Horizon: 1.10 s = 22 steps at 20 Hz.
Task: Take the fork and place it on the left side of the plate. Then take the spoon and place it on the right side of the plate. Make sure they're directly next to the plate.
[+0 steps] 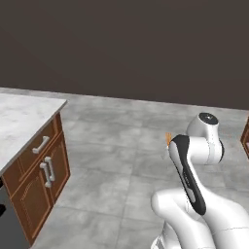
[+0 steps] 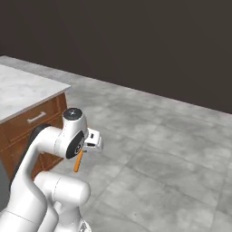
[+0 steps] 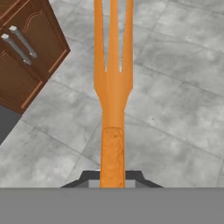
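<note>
My gripper [image 3: 112, 180] is shut on the handle of the orange fork [image 3: 113, 87]. The fork's tines point straight away from the hand, over the grey tiled floor. From the right base view, the fork [image 2: 78, 162] hangs slanted below the white hand, beside the arm's upper joint. In the left base view just a small orange tip of the fork [image 1: 168, 139] pokes out from behind the arm. The plate and the spoon are out of view.
A marble-topped counter [image 1: 19, 121] with brown cabinet doors [image 1: 41, 180] stands at the left; its doors [image 3: 26, 57] appear at the hand view's upper left. Grey tiled floor [image 2: 172, 158] stretches ahead to a dark wall. Another brown cabinet edge [image 1: 246, 138] is at the far right.
</note>
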Tool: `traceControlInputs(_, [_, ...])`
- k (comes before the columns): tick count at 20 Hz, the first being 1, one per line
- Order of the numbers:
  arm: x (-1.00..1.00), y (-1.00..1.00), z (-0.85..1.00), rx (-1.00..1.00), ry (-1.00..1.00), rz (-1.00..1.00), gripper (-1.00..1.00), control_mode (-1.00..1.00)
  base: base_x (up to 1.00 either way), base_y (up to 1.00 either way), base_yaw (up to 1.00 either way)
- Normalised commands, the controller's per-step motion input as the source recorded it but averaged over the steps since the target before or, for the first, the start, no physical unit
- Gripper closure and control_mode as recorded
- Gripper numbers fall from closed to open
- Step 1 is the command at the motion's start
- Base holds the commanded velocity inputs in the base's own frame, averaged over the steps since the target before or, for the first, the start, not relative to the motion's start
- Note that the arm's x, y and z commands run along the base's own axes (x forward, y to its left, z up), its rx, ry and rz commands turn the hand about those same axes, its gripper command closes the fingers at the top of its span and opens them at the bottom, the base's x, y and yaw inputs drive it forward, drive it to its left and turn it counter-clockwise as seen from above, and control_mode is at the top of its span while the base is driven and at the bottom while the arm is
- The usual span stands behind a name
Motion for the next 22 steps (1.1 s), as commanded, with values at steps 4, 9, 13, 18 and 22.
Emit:
traceControlInputs(4, [0.00, 0.00, 0.00, 0.00, 0.00, 0.00, 1.00, 1.00, 1.00, 0.17, 0.00])
traceControlInputs(9, [0.00, 0.00, 0.00, 0.00, 0.00, 0.00, 1.00, 1.00, 1.00, 0.17, 0.00])
traceControlInputs(13, [0.00, 0.00, 0.00, 0.00, 0.00, 0.00, 1.00, 1.00, 1.00, 0.16, 0.00])
traceControlInputs(18, [0.00, 0.00, 0.00, 0.00, 0.00, 0.00, 1.00, 1.00, 1.00, 0.02, 0.00])
traceControlInputs(22, [0.00, 0.00, 0.00, 0.00, 0.00, 0.00, 1.00, 1.00, 1.00, 0.00, 0.00])
